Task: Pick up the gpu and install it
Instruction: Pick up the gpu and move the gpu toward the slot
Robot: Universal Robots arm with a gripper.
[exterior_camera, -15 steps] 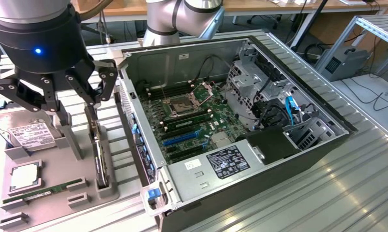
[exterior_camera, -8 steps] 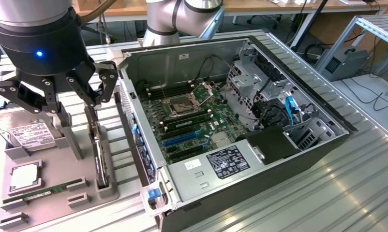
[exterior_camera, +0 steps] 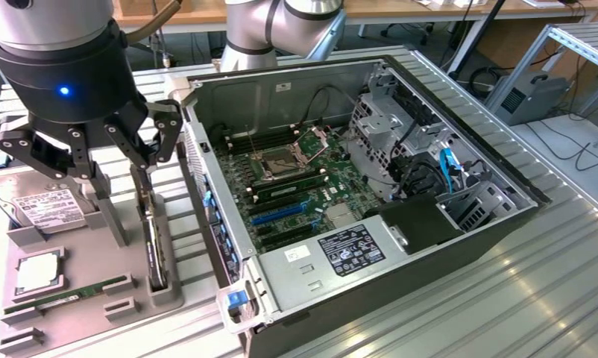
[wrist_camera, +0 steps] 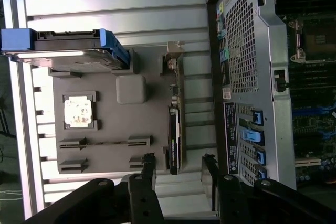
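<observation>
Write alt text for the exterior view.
The robot gripper hangs with fingers open over a grey holder tray, just above the gpu standing edge-on in its slot. The tray also holds a hard drive, a processor chip and a RAM stick. On the exterior view's right lies an open computer case, motherboard exposed.

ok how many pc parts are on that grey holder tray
4: the hard drive at one end of the tray, the cpu next to it, then the ram stick, and the gpu on edge along the side by the computer case. None seems hidden.
</observation>
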